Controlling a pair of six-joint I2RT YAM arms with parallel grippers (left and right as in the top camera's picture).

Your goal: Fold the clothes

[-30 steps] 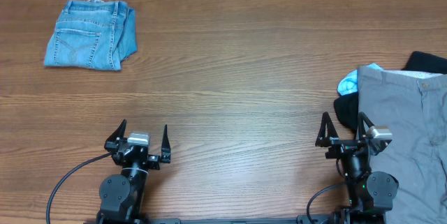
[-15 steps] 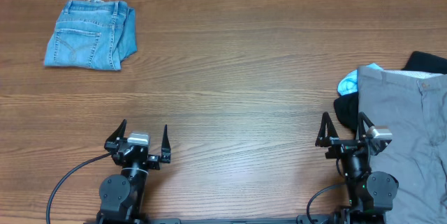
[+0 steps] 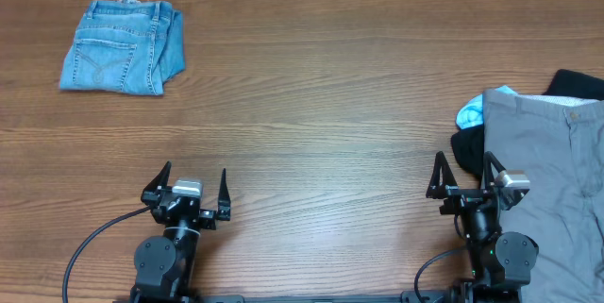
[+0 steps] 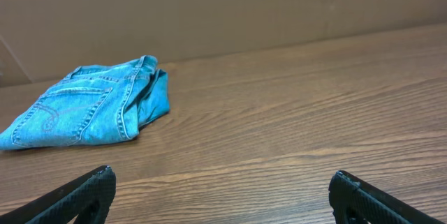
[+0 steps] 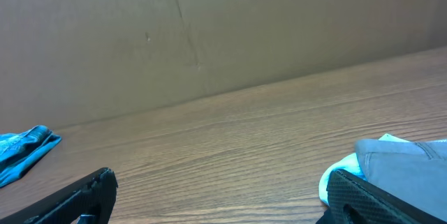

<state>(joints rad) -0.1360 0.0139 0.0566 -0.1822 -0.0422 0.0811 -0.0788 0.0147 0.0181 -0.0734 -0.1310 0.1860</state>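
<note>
Wooden table (image 3: 330,105): folded denim pair (image 3: 123,46) upper left; grey-green trousers (image 3: 552,171), black garment (image 3: 578,84), light blue garment (image 3: 471,110) heaped at right edge.

Both arms are mostly black. The left arm (image 3: 165,260) and the right arm (image 3: 500,256) each have a rounded, drum-like joint housing at the base. The left gripper (image 3: 195,171) and the right gripper (image 3: 463,158) each have two slim fingers that taper to sharp points. A small silver-grey block (image 3: 187,188) sits on top behind each pair of fingers. A thin black cable (image 3: 94,240) curves off the left arm, and a shorter one comes off the right arm. A tiny green light (image 3: 492,238) shows on the right arm. In the wrist views the fingers (image 4: 77,195) look matte and finely grained, with blunt, squared edges.
</note>
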